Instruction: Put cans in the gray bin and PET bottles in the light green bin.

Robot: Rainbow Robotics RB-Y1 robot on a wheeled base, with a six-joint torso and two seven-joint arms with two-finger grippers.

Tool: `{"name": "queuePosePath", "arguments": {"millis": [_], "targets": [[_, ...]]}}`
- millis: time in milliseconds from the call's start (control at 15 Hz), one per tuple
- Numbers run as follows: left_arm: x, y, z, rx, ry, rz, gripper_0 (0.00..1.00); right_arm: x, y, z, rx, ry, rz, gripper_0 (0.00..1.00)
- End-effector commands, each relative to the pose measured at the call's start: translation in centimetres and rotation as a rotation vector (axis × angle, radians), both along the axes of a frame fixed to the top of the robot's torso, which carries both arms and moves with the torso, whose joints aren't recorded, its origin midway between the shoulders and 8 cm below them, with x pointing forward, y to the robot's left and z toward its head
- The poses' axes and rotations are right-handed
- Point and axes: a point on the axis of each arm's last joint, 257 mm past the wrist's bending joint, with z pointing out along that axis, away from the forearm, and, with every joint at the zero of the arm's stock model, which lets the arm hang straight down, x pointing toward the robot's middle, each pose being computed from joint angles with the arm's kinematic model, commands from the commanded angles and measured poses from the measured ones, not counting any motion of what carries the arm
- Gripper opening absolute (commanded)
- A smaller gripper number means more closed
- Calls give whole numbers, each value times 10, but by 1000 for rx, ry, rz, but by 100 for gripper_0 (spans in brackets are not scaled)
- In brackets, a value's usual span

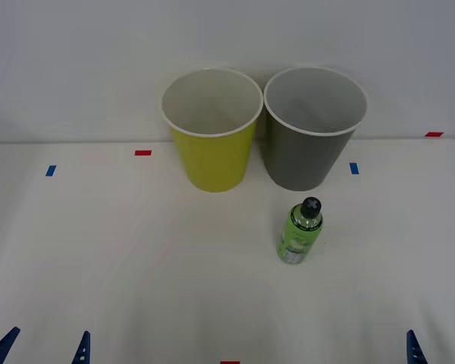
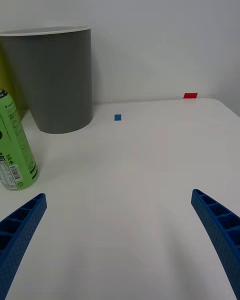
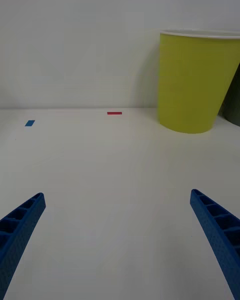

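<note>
Raised well above the near edge of the white tabletop [image 1: 98,258], both sets of jaws stand wide apart and hold nothing. The left gripper [image 3: 117,245] shows its two blue ribbed fingers [image 3: 20,230] cut off at the corners of the left wrist view, and in the front view only their tips poke up at the near edge [image 1: 42,347]. The right gripper [image 2: 117,245] is likewise spread, its fingers [image 2: 217,230] running out of the picture; in the front view just one blue tip of it can be seen [image 1: 415,347], the other lying outside the picture. Ahead of the right gripper and toward the left arm's side stands the PET bottle [image 1: 299,232], upright, clear plastic wrapped in a bright green label with a black screw cap; the right wrist view crops its cap and one side [image 2: 15,150], and the label print is too small to read. Behind it, near but apart, sits the gray bin [image 1: 312,127], round, tapered, smooth dark plastic with a white rim and pale inside. Just beside that, on its left, stands the light green bin [image 1: 212,130], the same shape in yellow-green with a white inside; whether the two bins touch cannot be told. Small red [image 1: 142,152] and blue tape marks [image 1: 51,171] lie flat on the tabletop.
</note>
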Motion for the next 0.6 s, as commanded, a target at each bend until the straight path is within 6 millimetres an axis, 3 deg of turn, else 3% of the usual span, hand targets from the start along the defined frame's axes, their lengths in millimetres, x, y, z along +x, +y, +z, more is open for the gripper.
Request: {"name": "queuePosePath", "arguments": {"millis": [67,600], "targets": [[0,0,0,0,0,0,100,0,0,0,0,0,0,100],[0,0,0,0,0,0,100,0,0,0,0,0,0,100]]}}
